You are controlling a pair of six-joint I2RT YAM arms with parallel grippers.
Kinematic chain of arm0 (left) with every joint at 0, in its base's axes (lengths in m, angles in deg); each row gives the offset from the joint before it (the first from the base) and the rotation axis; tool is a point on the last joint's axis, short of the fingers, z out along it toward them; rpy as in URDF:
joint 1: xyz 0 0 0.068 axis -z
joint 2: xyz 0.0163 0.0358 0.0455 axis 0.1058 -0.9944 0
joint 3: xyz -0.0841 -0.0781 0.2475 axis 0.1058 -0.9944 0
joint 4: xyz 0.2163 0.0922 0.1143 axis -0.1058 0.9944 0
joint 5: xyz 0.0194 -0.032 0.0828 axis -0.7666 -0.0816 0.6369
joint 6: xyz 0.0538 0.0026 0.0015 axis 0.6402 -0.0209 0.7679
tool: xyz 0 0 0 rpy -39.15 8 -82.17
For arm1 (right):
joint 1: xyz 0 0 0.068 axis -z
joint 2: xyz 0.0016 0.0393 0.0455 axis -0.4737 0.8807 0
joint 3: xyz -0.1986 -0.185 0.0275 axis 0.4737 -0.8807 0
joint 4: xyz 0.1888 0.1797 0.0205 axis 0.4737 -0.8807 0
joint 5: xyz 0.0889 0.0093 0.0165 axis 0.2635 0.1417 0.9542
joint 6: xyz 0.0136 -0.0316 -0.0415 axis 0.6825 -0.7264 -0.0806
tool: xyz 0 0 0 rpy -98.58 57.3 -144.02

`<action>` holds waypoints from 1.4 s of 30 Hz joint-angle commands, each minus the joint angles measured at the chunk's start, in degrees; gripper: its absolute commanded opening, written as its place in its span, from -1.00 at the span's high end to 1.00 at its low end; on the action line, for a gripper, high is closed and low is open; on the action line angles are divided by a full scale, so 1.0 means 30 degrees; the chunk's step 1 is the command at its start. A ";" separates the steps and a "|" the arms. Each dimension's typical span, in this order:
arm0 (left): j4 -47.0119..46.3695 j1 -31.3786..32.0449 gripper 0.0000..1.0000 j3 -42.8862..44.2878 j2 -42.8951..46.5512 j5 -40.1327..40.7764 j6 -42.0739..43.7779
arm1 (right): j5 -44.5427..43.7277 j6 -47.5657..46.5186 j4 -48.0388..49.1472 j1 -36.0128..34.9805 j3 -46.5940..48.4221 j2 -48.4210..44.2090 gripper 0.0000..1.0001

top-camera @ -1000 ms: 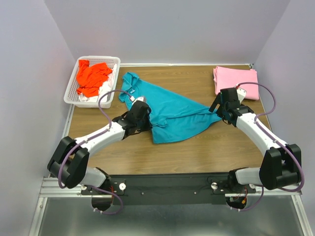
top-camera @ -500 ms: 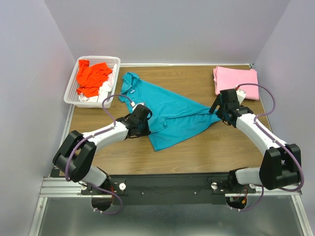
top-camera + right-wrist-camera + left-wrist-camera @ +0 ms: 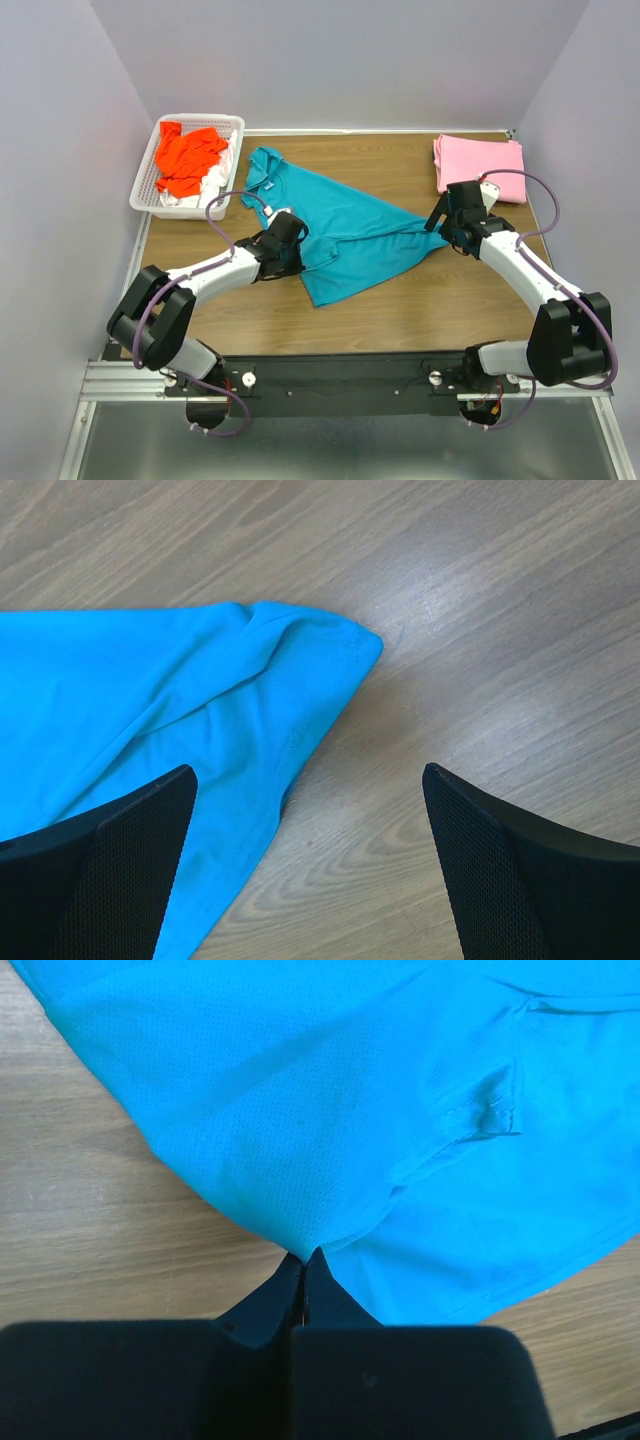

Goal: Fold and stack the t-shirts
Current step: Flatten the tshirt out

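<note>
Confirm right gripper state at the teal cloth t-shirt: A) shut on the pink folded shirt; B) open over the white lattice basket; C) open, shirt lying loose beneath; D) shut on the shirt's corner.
C: in the right wrist view the right gripper has its two black fingers wide apart, and the teal cloth t-shirt lies flat on the wooden table below them, ungripped.

Bright, even, diffuse light fills all three views. In the right wrist view a pale sheen lies on the wooden table just right of the teal t-shirt. Soft, short shadows hug that shirt's edges. Its weave is sharp in the left wrist view; the left gripper below it is featureless black
</note>
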 commanded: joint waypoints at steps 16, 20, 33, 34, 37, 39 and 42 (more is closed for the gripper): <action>-0.1859 -0.2298 1.00 0.1153 0.4329 0.1449 0.1440 | 0.2995 0.0403 0.0156 0.3292 -0.1685 0.0516 -0.98; -0.1885 -0.3030 1.00 0.1271 0.4506 0.1187 0.1704 | 0.3319 -0.0035 0.0156 0.3703 -0.1803 0.1249 -0.92; -0.2443 -0.3764 1.00 0.0919 0.4184 0.0072 0.2203 | 0.6339 0.0372 0.0537 0.3703 -0.1187 0.2044 -0.71; -0.2559 -0.3793 1.00 0.0890 0.4155 0.0014 0.2232 | 0.6280 0.0489 0.0537 0.3704 -0.1275 0.1752 -0.71; -0.2590 -0.3851 1.00 0.0831 0.4008 -0.0191 0.2291 | 0.6308 0.0958 0.0741 0.3675 -0.1422 0.1486 -0.71; -0.2619 -0.3881 1.00 0.0831 0.3950 -0.0279 0.2378 | 0.6163 0.1455 0.0917 0.3704 -0.1452 0.1602 -0.71; -0.2589 -0.3968 1.00 0.0773 0.3862 -0.0367 0.2408 | 0.6191 0.2273 0.1443 0.3733 -0.1422 0.2069 -0.71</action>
